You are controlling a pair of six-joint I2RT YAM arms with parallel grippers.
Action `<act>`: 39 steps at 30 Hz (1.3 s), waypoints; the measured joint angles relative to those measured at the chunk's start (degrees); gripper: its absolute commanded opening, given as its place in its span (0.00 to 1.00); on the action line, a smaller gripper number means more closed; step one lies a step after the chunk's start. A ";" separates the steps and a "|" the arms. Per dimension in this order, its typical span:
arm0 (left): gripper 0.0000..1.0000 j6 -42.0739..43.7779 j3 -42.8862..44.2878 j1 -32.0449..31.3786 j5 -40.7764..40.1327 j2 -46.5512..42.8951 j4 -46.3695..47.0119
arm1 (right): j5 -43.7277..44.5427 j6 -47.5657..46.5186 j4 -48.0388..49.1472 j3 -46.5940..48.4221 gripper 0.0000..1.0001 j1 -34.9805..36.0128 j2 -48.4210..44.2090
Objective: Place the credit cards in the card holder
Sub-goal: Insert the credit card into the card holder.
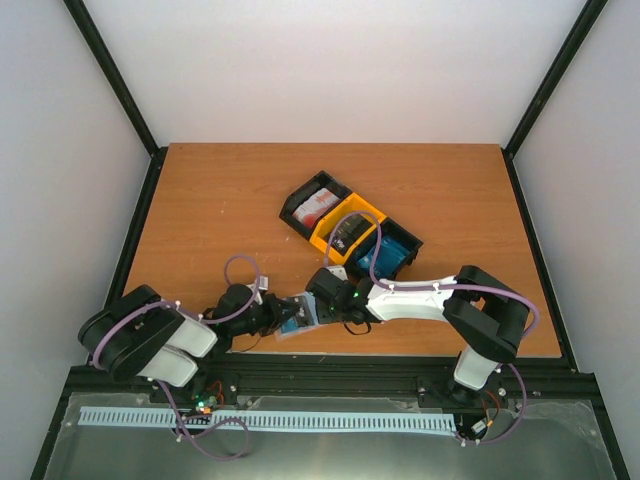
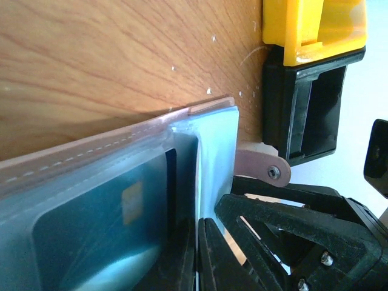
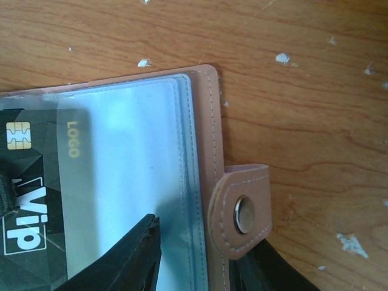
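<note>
**Card holder braced by both claws, dark card partly in pocket**

Location: the card holder (image 1: 297,322) lies opened flat on the surface (image 3: 303,91), on the near side of the yellow bin (image 1: 324,243) and a little apart from it. More cards sit in the bins flanking the yellow bin: red-and-white cards (image 1: 316,205) on its far-left side and blue cards (image 1: 390,258) on its right.

Claws: the left claw (image 2: 196,230) is pressed together on the holder's clear pocket leaf, at the end away from the yellow bin. The right claw (image 3: 200,242) stands part-spread across the holder's rim beside the snap tab (image 3: 239,212). One finger is over the pocket and the other is below the tab. It cannot be told whether they bear on the leather.

Contents: a dark card (image 3: 36,200) with a gold chip shows beneath the translucent pocket sheet. Its leading edge is short of the stitched end, so I judge it not fully seated.

Handling, as a judgement: the cards are light, stiff and slick. They should be taken by a short edge, because a pinch on the flat faces is likely to slip. The holder is limp and light and will slide on the surface unless pinned. The stitched rim is the firmest place to hold it, and the thin pocket film may buckle or crease under a pinch.
</note>
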 measured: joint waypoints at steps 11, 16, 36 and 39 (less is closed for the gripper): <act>0.23 -0.46 2.01 -0.90 0.31 2.45 -0.15 | -0.11 0.00 0.00 0.00 0.33 -0.04 0.00; 0.30 -0.57 2.51 -1.22 0.22 0.00 -3.96 | -0.11 0.00 0.00 0.00 0.33 -0.04 -0.02; 0.77 2.86 8.09 -1.51 -3.32 -16.59 -31.01 | -1.14 0.00 0.33 -0.15 0.33 -0.37 -0.22; 0.73 3.26 9.09 -1.51 -3.13 -15.63 -31.76 | -1.20 0.00 0.35 -0.15 0.33 -0.37 -0.22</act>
